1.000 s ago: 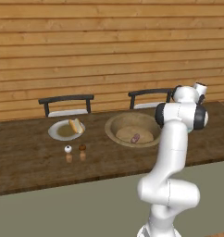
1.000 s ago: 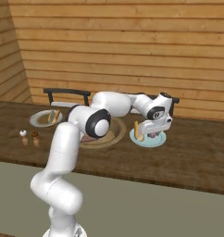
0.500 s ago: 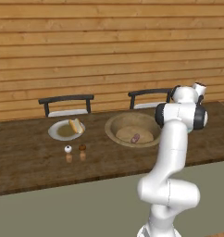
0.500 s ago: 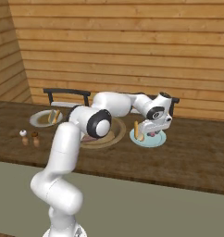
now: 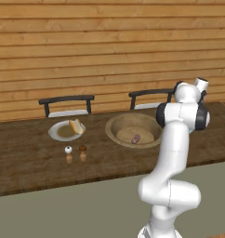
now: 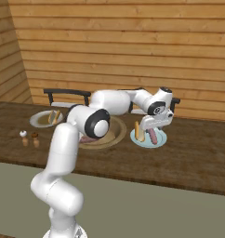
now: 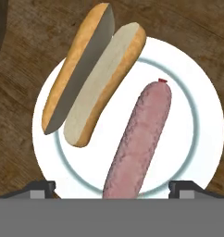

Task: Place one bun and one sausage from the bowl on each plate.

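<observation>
Two plates sit on the dark wooden counter, one either side of the bowl (image 5: 134, 131), and my gripper (image 6: 154, 126) hangs just above the right-hand plate (image 7: 197, 92) with its jaws spread wide and empty. On that white plate lie a split bun (image 7: 93, 71) and, beside it, a pink sausage (image 7: 139, 139) running lengthwise between my fingertips (image 7: 40, 189). I judge the sausage light, smooth and apt to roll, so it is best pinched across its middle; the bun looks soft and easily crushed, better taken gently across its width. One more sausage (image 5: 135, 138) remains in the tan bowl. The far plate (image 5: 58, 132) holds a bun (image 5: 76, 126), and whether a sausage is there I cannot tell. Two small shakers (image 5: 68, 150) stand near that plate, and two dark chairs (image 5: 65, 100) wait behind the counter. My own arm crosses over the bowl.
</observation>
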### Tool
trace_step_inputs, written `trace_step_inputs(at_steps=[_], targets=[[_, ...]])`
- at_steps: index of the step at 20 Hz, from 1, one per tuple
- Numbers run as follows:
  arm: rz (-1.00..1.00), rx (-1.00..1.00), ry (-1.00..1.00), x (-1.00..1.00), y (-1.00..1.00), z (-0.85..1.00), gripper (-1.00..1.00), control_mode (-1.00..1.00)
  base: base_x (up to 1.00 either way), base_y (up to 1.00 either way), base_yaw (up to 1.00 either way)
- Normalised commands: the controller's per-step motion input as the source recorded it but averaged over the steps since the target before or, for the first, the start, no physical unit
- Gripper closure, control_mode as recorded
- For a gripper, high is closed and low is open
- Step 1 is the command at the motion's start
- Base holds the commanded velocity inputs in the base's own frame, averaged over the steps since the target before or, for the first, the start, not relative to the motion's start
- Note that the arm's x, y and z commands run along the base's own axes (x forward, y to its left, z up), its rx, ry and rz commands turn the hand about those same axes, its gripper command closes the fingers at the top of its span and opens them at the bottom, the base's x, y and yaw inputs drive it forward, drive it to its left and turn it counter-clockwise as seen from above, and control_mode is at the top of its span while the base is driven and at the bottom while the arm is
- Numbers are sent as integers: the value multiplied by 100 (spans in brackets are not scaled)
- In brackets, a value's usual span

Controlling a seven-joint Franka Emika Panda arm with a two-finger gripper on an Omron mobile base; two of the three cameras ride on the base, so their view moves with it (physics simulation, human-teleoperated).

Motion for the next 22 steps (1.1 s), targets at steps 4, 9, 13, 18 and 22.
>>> trace_step_inputs(at_steps=[4, 9, 13, 18, 22], targets=[[-6, 0, -7, -15, 2, 3, -100, -100, 0, 0, 0], [-15, 0, -13, -64, 11, 66, -100, -100, 0, 0, 0], [-36, 1, -22, -89, 75, 57, -100, -100, 0, 0, 0], [-35, -1, -3, -90, 100, 2, -100, -100, 0, 0, 0], [-15, -23, 34, -66, 100, 19, -100, -100, 0, 0, 0]])
